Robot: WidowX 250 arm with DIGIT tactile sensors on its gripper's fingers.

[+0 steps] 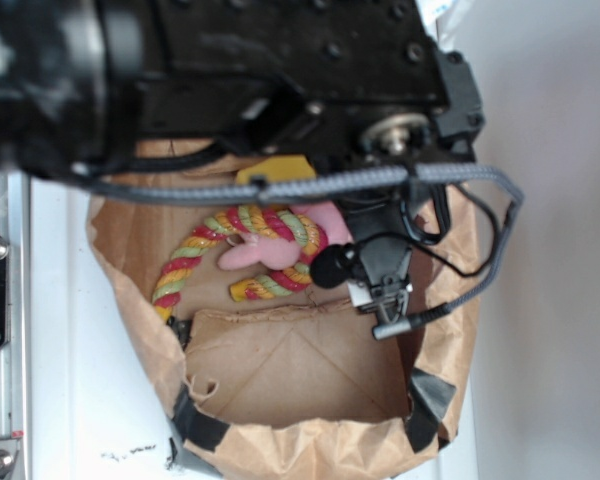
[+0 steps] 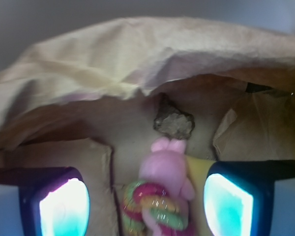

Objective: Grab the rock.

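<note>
Rock point(image 2: 173, 123) handling: rigid, rough, probably dense
Gripper point(image 2: 146, 201) is held wide, empty; grasp is advised across the lumpy flanks

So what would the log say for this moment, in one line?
task: grab rock | tool: open, empty | rock: in bag, beyond pink toy | rope: around pink toy | status: not grasped

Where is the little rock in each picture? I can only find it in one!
Exterior view: the rock does not show; the robot arm covers the top of the paper bag.
Wrist view: the rock sits in the middle, under the bag's folded edge, just beyond the pink plush toy.
Shared landmark: the pink plush toy wrapped in the striped rope.
</note>
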